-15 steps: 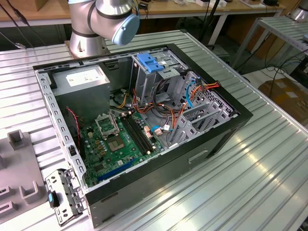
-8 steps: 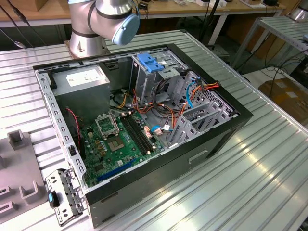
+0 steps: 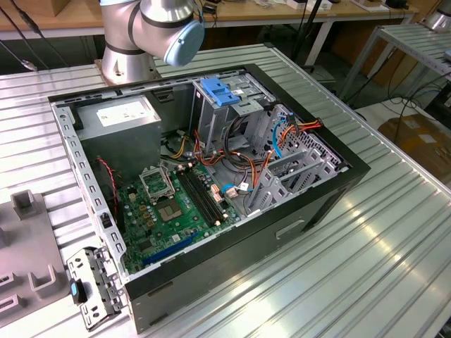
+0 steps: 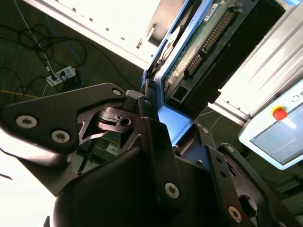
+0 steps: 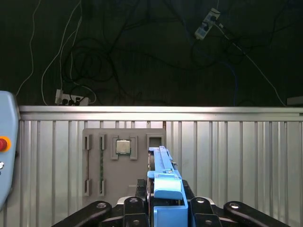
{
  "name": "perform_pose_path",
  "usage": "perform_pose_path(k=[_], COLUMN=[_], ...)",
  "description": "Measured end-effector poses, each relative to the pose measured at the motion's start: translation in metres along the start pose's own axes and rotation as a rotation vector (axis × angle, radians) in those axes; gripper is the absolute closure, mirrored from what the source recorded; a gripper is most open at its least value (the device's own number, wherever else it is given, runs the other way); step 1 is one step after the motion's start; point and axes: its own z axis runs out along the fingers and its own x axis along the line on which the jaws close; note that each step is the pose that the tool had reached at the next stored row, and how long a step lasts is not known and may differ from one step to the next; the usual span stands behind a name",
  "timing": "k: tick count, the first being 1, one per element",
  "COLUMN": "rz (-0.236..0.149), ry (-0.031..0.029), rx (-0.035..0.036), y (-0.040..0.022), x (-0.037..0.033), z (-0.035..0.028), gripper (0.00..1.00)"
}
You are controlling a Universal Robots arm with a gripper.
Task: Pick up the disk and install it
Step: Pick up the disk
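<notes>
Claw [image 5: 165,208] is closed tight on the disk [image 5: 163,175], pinching its blue frame from both sides. In both wrist views the drive stands on edge, poking out past the claw. In the second wrist view its green circuit side and connector end [image 4: 199,42] point away from the claw. That is probably so this end can go into a bay first. The disk hangs in the air, clear of the ribbed metal table [image 5: 236,156]. The grey tray [image 5: 109,182] with a chip [image 5: 123,147] in it lies on the table beyond the disk. In the exterior view the computer case [image 3: 317,204] lies on its side with the panel off, so its inside can be reached from above. A blue bracket [image 3: 220,91] sits on top of the drive cage [image 3: 239,120].
</notes>
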Motion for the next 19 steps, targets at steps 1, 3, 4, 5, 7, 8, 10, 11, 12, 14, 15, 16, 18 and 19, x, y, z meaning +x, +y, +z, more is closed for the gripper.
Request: perform_pose_path(k=[1, 3, 4, 5, 7, 8, 10, 11, 12, 14, 15, 16, 18, 19], rz=[0.000, 0.000, 0.000, 0.000, 0.000, 0.000, 0.000, 0.000, 0.000, 0.000, 0.000, 0.000, 0.000, 0.000], ry=[0.0000, 0.0000, 0.0000, -0.0001, -0.0001, 0.0000, 0.0000, 0.0000, 0.0000, 0.0000, 0.0000, 0.0000, 0.0000, -0.0001], rx=[-0.0001, -0.0001, -0.0001, 0.0001, 0.0000, -0.0001, -0.0001, -0.0002, -0.0001, -0.0002, -0.0002, -0.0003, -0.0004, -0.0004], y=[-0.0010, -0.0039, -0.0049, -0.0073, -0.0103, -0.0114, -0.0146, -0.0157, -0.0168, -0.0198, -0.0210, -0.0233, -0.0262, -0.0275], x=[0.0000, 0.0000, 0.0000, 0.0000, 0.0000, 0.0000, 0.0000, 0.0000, 0.0000, 0.0000, 0.0000, 0.0000, 0.0000, 0.0000], z=[0.0000, -0.0001, -0.0001, -0.0001, -0.0002, -0.0002, -0.0003, -0.0004, -0.0004, -0.0004, -0.0004, -0.0005, -0.0006, -0.0006], gripper=[0.63, 0.63, 0.63, 0.63, 0.63, 0.63, 0.63, 0.63, 0.63, 0.63, 0.63, 0.63, 0.63, 0.63])
